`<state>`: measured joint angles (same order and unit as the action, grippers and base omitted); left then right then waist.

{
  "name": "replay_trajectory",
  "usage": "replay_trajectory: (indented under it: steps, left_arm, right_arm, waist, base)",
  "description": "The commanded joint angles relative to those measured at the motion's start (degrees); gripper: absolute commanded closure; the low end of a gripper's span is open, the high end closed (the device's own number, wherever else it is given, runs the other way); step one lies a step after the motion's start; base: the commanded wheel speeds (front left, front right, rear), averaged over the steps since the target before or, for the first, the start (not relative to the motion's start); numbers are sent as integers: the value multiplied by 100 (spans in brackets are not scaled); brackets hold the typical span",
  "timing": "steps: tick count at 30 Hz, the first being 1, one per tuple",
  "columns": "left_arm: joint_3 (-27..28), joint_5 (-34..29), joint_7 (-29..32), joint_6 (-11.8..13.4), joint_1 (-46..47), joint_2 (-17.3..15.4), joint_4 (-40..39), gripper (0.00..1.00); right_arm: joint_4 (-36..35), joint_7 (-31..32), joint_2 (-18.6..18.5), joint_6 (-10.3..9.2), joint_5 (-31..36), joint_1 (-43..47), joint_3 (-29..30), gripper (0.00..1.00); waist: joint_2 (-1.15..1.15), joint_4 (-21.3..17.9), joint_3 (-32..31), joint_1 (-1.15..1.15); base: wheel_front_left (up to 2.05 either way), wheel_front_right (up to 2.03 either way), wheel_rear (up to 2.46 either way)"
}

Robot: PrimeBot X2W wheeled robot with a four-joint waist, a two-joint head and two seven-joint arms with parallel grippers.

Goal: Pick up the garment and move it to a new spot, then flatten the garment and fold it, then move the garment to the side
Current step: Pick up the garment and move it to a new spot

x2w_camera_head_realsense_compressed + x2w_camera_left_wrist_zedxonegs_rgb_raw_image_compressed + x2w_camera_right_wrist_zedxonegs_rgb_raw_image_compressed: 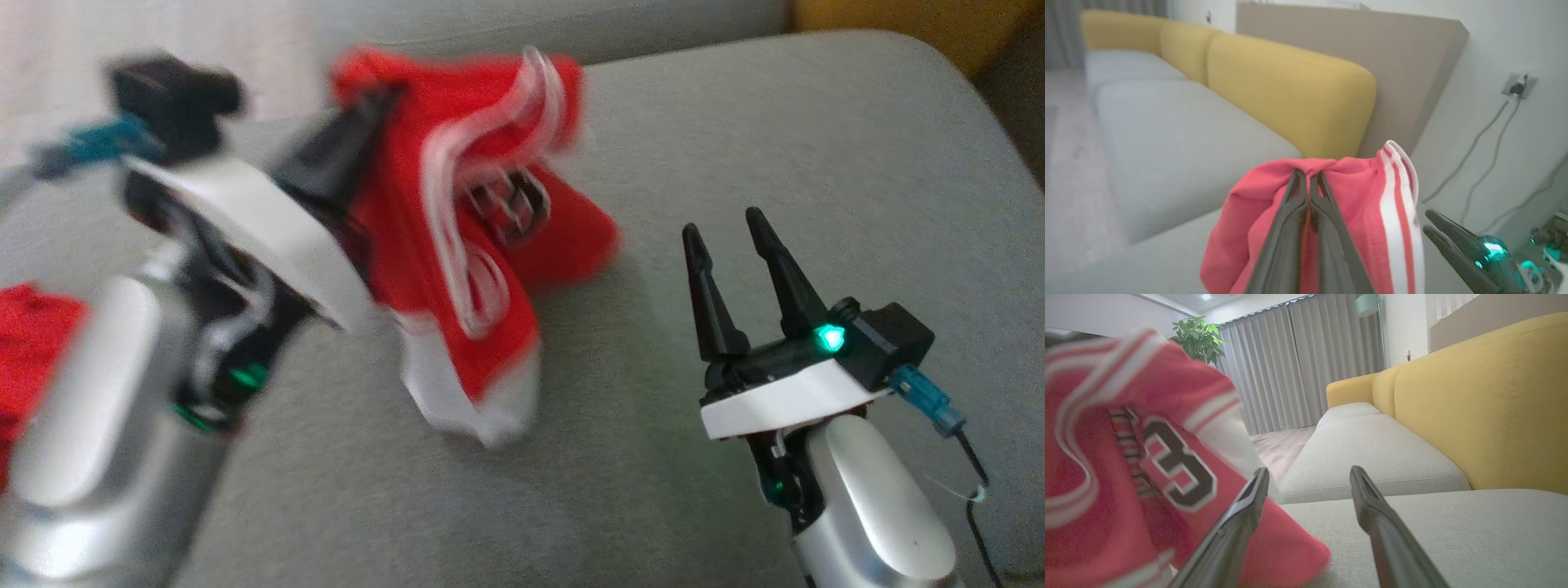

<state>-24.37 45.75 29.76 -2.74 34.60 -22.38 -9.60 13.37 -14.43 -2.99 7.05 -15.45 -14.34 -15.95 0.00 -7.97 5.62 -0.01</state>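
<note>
Hanging bunched from left claw: soft red jersey, white-striped trim.

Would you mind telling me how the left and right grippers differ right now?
The left gripper has its jaws shut on a bunch of the red garment; the right gripper has its jaws wide open and empty. The left gripper holds the garment up, cloth draped around it; the right gripper stands apart from the garment, over the cushion. Both have long dark fingers.

Grey sofa, yellow back cushions
</note>
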Motion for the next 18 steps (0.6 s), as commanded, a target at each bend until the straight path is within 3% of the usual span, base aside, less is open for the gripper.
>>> replay_trajectory:
  steps: [1, 4, 8, 15, 16, 18]
  left_arm:
    - [138, 9, 25, 29, 111, -71, -114, 100]
    - [-186, -21, 24, 85, -92, 203, 337, 100]
    - [-446, -325, -379, 182, -96, 597, 1512, 100]
    - [-618, -1115, -2105, 422, 111, 1201, 3914, 100]
    - [-668, -1201, -2315, 422, 136, 1273, 4162, 91]
    - [-762, -1330, -2643, 408, 195, 1404, 4570, 54]
  right_arm:
    - [-254, -57, 12, 44, -57, -88, -149, 0]
    - [-437, -57, 12, 44, -179, -116, -227, 0]
    - [-651, -57, 12, 44, -303, -96, -228, 0]
    - [-792, -57, 12, 44, -425, -30, -345, 0]
    - [-801, -57, 12, 44, -418, -20, -336, 0]
    - [-828, -57, 12, 44, -375, 1, -259, 0]
  waist:
    - [0, -518, 127, 1]
    - [0, -987, 284, 1]
    - [0, -1504, 475, 1]
    - [0, -2041, 665, 1]
    - [0, -2052, 673, 1]
    - [0, -2003, 690, 1]
  base:
    - [0, 0, 0]
    - [0, 0, 0]
    - [0, 0, 0]
    - [0, 0, 0]
    - [0, 0, 0]
    - [0, 0, 0]
